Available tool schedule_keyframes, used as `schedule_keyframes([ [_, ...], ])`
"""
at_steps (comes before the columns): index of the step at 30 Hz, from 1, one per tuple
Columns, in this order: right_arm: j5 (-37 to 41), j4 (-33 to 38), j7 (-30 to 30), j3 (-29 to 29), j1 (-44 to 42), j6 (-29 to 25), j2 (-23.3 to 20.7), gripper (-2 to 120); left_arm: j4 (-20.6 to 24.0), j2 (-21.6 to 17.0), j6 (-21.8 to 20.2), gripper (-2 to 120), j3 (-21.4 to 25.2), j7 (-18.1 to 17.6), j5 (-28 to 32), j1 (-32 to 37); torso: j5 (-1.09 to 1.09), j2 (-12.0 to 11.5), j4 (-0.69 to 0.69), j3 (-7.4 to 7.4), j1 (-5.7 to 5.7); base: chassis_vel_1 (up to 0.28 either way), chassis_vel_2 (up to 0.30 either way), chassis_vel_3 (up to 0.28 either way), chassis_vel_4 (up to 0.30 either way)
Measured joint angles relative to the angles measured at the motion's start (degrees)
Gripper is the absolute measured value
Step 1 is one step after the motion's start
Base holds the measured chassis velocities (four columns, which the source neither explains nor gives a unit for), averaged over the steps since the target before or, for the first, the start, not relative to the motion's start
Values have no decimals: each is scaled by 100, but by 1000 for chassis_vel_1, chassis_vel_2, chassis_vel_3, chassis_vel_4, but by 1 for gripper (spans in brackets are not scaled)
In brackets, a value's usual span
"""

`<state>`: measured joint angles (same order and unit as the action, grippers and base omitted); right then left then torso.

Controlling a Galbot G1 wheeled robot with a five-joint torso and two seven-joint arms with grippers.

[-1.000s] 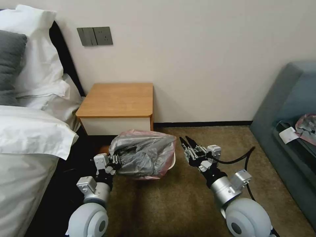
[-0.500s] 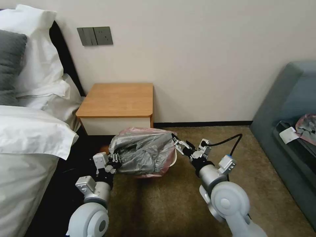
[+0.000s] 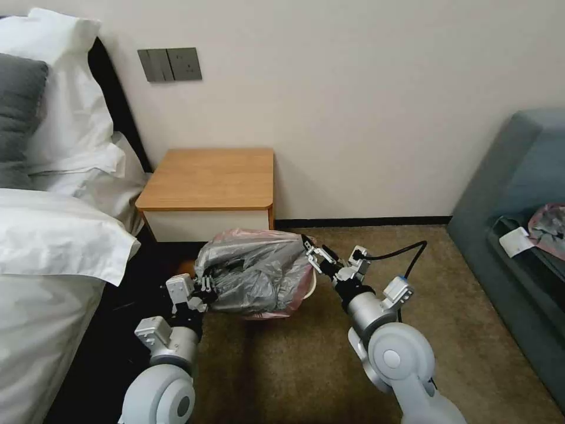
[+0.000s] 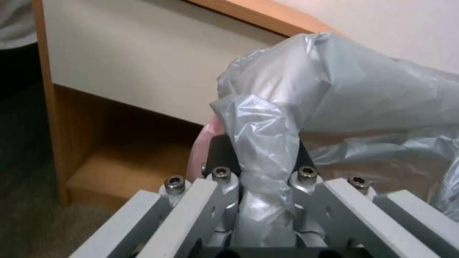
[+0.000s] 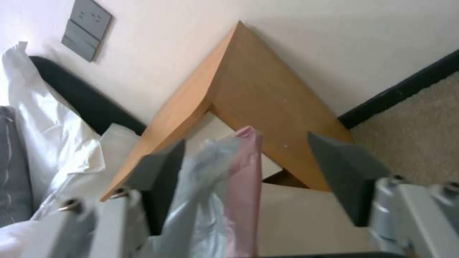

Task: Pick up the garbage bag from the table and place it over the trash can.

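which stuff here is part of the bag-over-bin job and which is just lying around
Part of the job:
- thin silver-grey plastic garbage bag with pale pink rim
- cream-beige plastic trash can beneath it
- orange-brown wooden nightstand table
- left gripper, shut on the bag
- right gripper, open around the bag's rim

Just lying about:
- grey-blue sofa
- pink-and-grey plastic bundle
- white pillows
- grey wall switches

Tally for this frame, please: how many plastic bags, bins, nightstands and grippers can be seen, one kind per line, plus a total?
Plastic bags: 2, the garbage bag over the bin and a pink-and-grey bundle on the sofa.
Bins: 1, the trash can.
Nightstands: 1, the table.
Grippers: 2, the left gripper and the right gripper.
Total: 6.
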<state>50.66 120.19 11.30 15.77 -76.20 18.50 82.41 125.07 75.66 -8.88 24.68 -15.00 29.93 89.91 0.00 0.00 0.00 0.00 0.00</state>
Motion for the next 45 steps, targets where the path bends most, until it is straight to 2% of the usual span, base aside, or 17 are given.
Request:
schedule_keyframes([
  [1, -24, -11, -18, -3, -1, -7, 6, 67, 3, -1, 0, 9, 1, -1, 0, 0, 0, 0, 0, 0, 0, 0, 0, 0, 0],
  [3, -117, -61, -102, -14, -13, -39, 17, 53, 21, -12, 3, 9, 10, -5, 2, 1, 1, 0, 0, 0, 0, 0, 0, 0, 0],
  [5, -158, -77, -134, -17, -14, -55, 14, 49, 22, -14, 3, 9, 12, -11, 5, 0, 0, 0, 0, 0, 0, 0, 0, 0, 0],
  [7, -194, -95, -149, -19, -3, -80, 1, 39, 23, -16, 4, 9, 16, -20, 9, -11, 0, 0, 0, 0, 0, 0, 0, 0, 0],
  [8, -194, -95, -149, -19, -3, -80, 1, 39, 23, -16, 4, 9, 16, -20, 9, -11, 0, 0, 0, 0, 0, 0, 0, 0, 0],
  [11, -245, -103, -162, -16, 14, -120, -32, 23, 19, -16, 4, 9, 16, -34, 19, -41, 1, 0, 0, 0, 0, 0, 0, 0, 0],
  [12, -245, -103, -162, -16, 14, -120, -32, 23, 19, -16, 4, 9, 16, -34, 19, -41, 1, 0, 0, 0, 0, 0, 0, 0, 0],
  [15, -267, -94, -163, -15, 5, -149, -44, 10, -22, -16, 4, 9, 16, -66, 28, -75, 0, 0, 0, 0, 0, 0, 0, 0, 0],
  [19, -306, -62, -192, -24, -19, -166, -31, 0, -36, -14, 5, 9, 15, -78, 30, -84, 0, 0, 0, 0, 0, 0, 0, 0, 0],
  [27, -876, 144, -191, -16, -185, -365, 44, 0, -39, -11, 5, 9, 35, -91, 52, -96, 1, 0, 1, 0, 0, 0, 0, 0, 0],
  [30, -1192, 396, -198, -76, -462, -380, -16, 0, -62, -11, 5, 9, 45, -101, 80, -117, 1, 0, 0, 0, 0, 0, 0, 0, 0],
  [32, -1873, 675, -333, -155, -835, -381, -202, 0, -84, -9, 6, 9, 46, -109, 91, -154, 0, 0, -1, -1, 0, 0, 0, 0, 0],
  [35, -2084, 909, -367, -220, -1045, -351, -342, 0, -100, 7, 7, 9, 32, -112, 91, -193, 1, 0, 0, -1, 0, 0, 0, 0, 0],
  [38, -2004, 1196, -349, -324, -1214, -257, -482, 7, -116, 28, 6, 9, 10, -113, 92, -230, 0, 0, -1, -1, 0, 0, 0, 0, 0],
  [41, -1600, 1481, -234, -466, -1293, 16, -559, 20, -118, 35, 6, 9, -5, -114, 91, -250, 0, 0, 0, -1, 0, 0, 0, 0, 0],
  [43, -1531, 1514, -205, -507, -1300, 85, -567, 25, -119, 35, 6, 9, -5, -114, 89, -253, 0, 0, 0, -1, 0, 0, 0, 0, 0],
  [45, -1494, 1475, -147, -588, -1289, 157, -563, 35, -112, 27, 5, 9, 4, -116, 86, -255, 0, 0, 0, -1, 0, 0, 0, 0, 0],
])
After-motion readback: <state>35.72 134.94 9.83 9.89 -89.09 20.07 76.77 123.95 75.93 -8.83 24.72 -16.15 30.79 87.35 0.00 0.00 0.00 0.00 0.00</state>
